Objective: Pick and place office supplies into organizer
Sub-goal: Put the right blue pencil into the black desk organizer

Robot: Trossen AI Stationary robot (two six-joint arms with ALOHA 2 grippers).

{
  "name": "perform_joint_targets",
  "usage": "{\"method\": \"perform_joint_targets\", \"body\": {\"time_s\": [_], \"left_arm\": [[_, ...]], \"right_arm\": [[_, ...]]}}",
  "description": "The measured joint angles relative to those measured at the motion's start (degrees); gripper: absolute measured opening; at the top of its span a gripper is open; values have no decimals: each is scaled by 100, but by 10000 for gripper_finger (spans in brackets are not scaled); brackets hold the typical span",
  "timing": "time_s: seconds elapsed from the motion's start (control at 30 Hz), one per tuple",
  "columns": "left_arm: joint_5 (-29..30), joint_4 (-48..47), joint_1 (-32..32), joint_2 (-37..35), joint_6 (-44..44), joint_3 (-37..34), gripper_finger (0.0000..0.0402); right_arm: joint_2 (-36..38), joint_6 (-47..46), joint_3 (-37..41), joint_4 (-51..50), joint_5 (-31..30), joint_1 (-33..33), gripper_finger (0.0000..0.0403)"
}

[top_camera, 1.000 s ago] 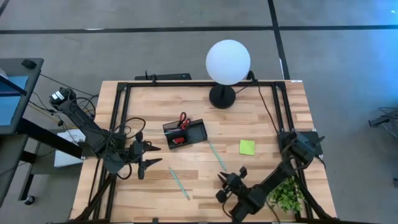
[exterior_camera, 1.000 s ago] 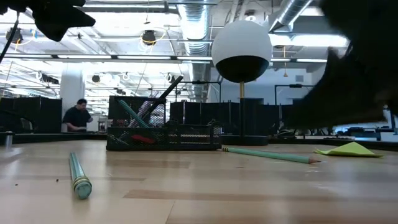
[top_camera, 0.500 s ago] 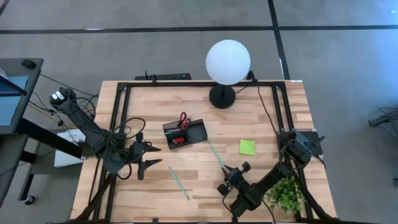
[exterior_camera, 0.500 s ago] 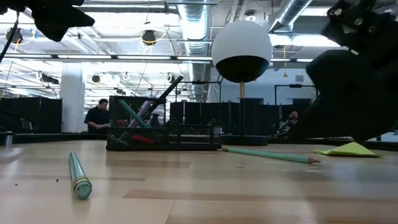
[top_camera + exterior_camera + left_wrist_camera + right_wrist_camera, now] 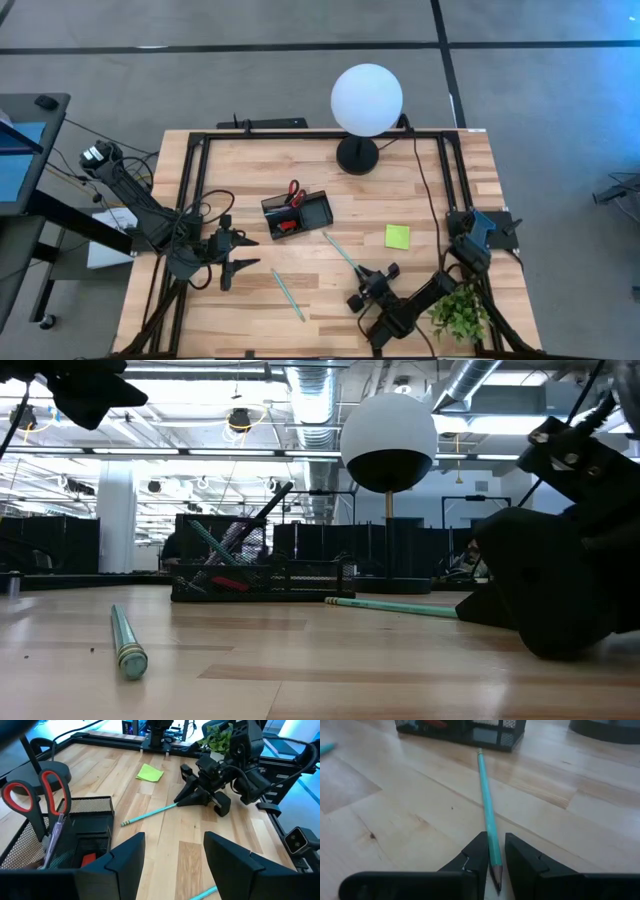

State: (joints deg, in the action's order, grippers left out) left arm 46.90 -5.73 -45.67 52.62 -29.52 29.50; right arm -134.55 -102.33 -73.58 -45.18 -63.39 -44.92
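Note:
A teal pencil (image 5: pixel 340 252) lies on the wood table between the black mesh organizer (image 5: pixel 312 216) and my right gripper (image 5: pixel 361 284). That gripper is down at the table, its fingers narrowly open on either side of the pencil's pointed end. Red-handled scissors (image 5: pixel 295 194) stand in the organizer. A second teal pencil (image 5: pixel 288 293) lies nearer the front, and a lime-green sticky pad (image 5: pixel 397 236) lies flat to the right. My left gripper (image 5: pixel 238 262) hangs open above the table's left part, holding nothing. My right gripper has the pencil's pointed end (image 5: pixel 494 862) in the narrow gap between its two fingers. The pencil lies against one finger (image 5: pixel 479 851), with a thin slit toward the other. The fingers slant down from the near right, along the pencil. The pencil rests flat on the table.
A white globe lamp (image 5: pixel 366 100) stands at the far middle and a black bar-shaped device (image 5: pixel 270 123) at the far edge. A green plant (image 5: pixel 460 312) sits at the near right beside my right arm. Bare wood lies between the two pencils.
My right gripper has come down to the table and a little toward the far left, over the pencil's pointed end. The pencil has swung on the table: its eraser end has gone toward the left edge, while its point stayed by the gripper.

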Motion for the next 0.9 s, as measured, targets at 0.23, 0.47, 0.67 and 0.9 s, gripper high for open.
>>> {"method": "perform_joint_targets", "body": {"time_s": [0.23, 0.47, 0.67, 0.9], "left_arm": [[-9, 1, -2, 0, 40, 2, 199], [-7, 3, -2, 0, -1, 1, 199], [-7, 5, -2, 0, -31, 2, 199], [-153, 10, -2, 0, -109, 1, 199]], "right_arm": [[-11, 119, 13, 273, -12, -201, 63], [75, 386, 2, 166, 131, -96, 63], [100, 507, 27, 181, 169, 155, 62], [141, 800, 688, 1607, -451, 126, 35]]}}
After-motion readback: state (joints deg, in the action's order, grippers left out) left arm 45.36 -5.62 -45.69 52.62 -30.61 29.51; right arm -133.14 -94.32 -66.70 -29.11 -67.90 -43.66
